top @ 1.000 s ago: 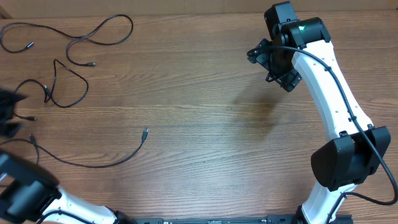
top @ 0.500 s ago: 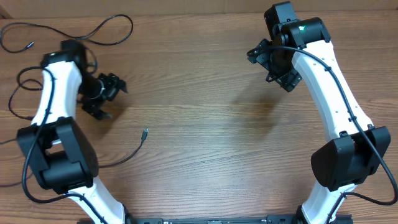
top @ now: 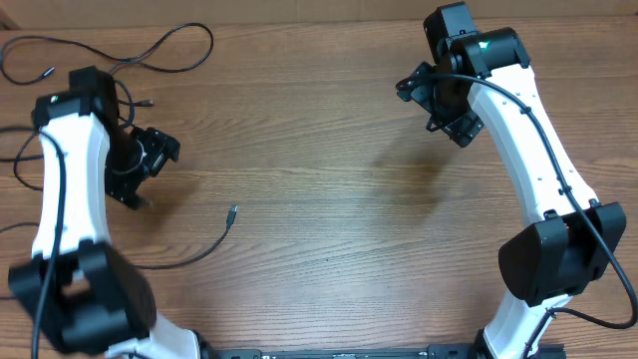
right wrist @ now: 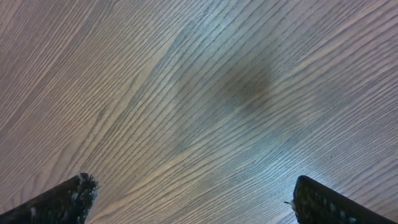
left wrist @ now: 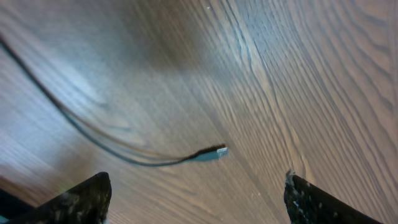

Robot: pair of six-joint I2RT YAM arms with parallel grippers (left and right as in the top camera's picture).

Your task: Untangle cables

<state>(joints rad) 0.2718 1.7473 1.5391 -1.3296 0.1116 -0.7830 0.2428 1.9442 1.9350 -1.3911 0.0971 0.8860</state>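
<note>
While left fingers [left wrist: 81,199] and right fingers [right wrist: 62,199] stand spread, cables [top: 231,213] hug the table [top: 329,199] near its left edge.

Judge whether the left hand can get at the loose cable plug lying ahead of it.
Probably yes. The left hand is open and empty, and the cable plug lies on bare table just ahead of its fingers, with nothing covering it.

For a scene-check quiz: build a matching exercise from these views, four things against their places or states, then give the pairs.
1. left gripper
2. right gripper
3. plug
4. looped cable

A. far edge of the table, left
B. open, on the right side
C. lying loose, left of centre
D. open, beside the left-hand cables

Pairs: 1-D; 2-B; 3-C; 4-A
</note>
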